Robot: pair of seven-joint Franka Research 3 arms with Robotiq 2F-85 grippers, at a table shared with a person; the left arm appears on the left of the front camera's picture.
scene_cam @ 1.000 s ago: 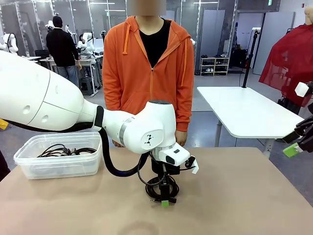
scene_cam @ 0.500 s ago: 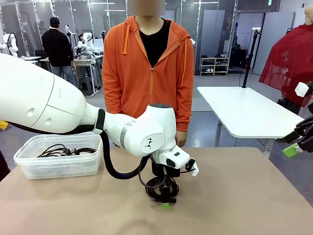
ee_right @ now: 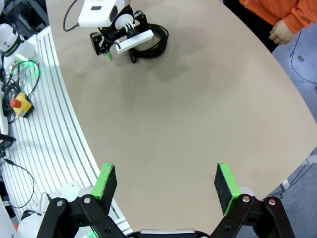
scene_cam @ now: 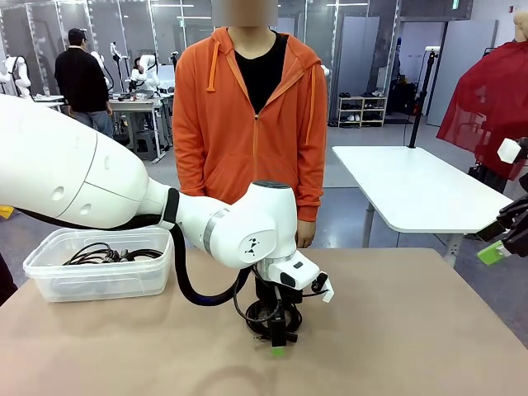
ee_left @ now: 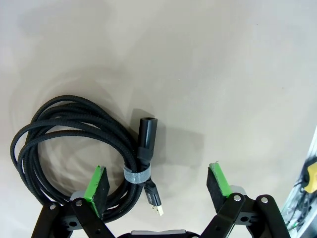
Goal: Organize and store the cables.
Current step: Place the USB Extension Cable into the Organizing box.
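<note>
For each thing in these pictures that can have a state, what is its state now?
Left gripper: open, lowered at the coil, one pad over its edge.
Right gripper: open, holding nothing, above the tan table.
Coiled black braided cable: wound, bound by a grey strap, lying on the table.
Clear plastic bin: no lid on it, black cables inside.

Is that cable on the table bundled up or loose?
Bundled. The cable lies coiled, a grey strap cinching its loops near the plug ends.
</note>
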